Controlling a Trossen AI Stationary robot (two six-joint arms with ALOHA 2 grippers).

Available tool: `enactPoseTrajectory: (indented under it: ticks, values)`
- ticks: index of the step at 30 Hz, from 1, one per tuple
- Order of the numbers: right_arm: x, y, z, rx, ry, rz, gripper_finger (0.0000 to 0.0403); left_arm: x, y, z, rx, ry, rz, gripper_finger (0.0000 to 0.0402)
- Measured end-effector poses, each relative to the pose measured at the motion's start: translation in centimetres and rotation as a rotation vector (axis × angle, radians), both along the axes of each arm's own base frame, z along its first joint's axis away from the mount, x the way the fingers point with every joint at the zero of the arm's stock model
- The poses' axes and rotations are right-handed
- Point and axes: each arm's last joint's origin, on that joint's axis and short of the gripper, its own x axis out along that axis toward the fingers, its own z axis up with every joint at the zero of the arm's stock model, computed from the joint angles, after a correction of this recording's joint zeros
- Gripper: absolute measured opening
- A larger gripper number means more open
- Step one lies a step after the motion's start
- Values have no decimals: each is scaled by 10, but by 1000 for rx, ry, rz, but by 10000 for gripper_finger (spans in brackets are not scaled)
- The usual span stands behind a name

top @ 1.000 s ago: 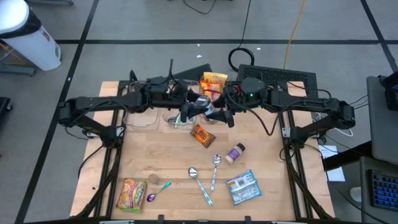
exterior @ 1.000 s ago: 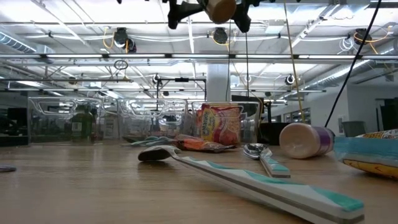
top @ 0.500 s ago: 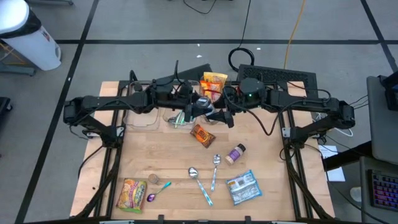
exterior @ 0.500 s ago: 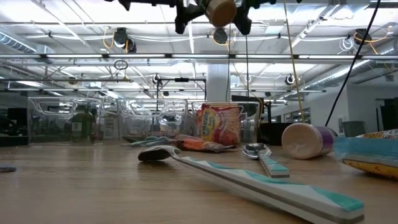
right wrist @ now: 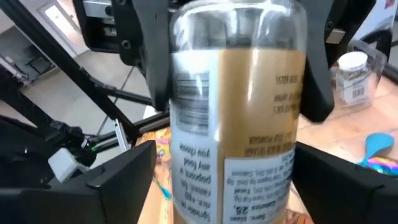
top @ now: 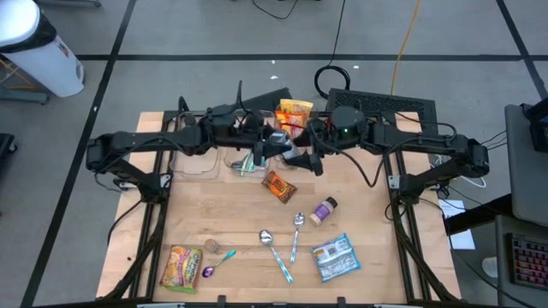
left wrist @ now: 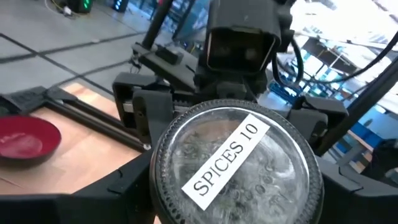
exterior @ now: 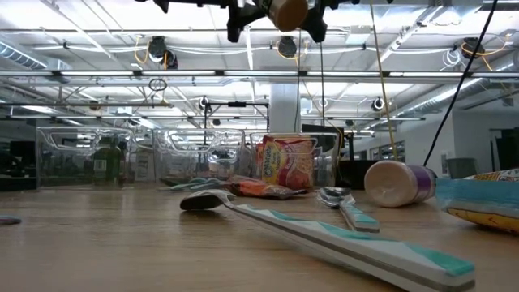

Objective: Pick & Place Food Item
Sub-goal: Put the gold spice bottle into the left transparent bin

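A glass spice jar (top: 279, 145) with tan contents hangs high above the table's middle, between both grippers. In the left wrist view its clear end, labelled "SPICES 10" (left wrist: 231, 158), faces the camera. In the right wrist view the jar (right wrist: 242, 118) looks upright with its print upside down. My left gripper (top: 269, 148) comes from the table's left and is shut on the jar. My right gripper (top: 296, 155) comes from the right and is open, its fingers (right wrist: 106, 186) standing either side of the jar's lower part, apart from it. The low view shows the jar (exterior: 288, 12) at the picture's top. My left gripper pinches the jar's glass wall (right wrist: 181, 68) between its two fingers (right wrist: 151, 65), near the clear, labelled end. The fingers come level from the table's left and lie across the jar. The jar is tipped with the labelled end toward the left wrist camera, lifted clear of the table.
On the table lie an orange snack bag (top: 294, 114), a brown candy wrapper (top: 278, 185), a black-capped jar on its side (top: 324, 210), three spoons (top: 295, 229), a blue packet (top: 335, 257) and a yellow bag (top: 181, 266). Clear bins (top: 195, 161) stand under the left arm.
In the low view the dark finger to the left of the jar has drawn in against it: my left gripper has closed on the jar. The jar has stayed in place high above the table.
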Motion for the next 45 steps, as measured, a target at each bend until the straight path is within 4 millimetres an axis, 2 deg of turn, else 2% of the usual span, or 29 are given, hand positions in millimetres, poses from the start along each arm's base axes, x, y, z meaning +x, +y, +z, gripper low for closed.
enactPoseTrajectory:
  ticks: [4,8,15,25,31,41,45]
  values:
    - [0,-1,6,-28,-58,1,356,-8,4,9,-3,-32,31,283]
    - [-2,-1,17,-146,-155,4,353,-18,11,20,-58,-78,49,282]
    - [-5,2,30,-369,-252,-137,348,-22,20,28,-171,-147,104,282]
    - [2,26,30,-717,-202,-342,349,-22,24,27,-263,-166,265,282]
    - [13,35,25,-780,-199,-376,349,-23,28,28,-317,-203,368,282]
    - [33,38,15,-902,-147,-601,339,-23,29,31,-362,-245,359,282]
    - [32,37,19,-961,-142,-661,330,-24,28,33,-388,-271,344,282]
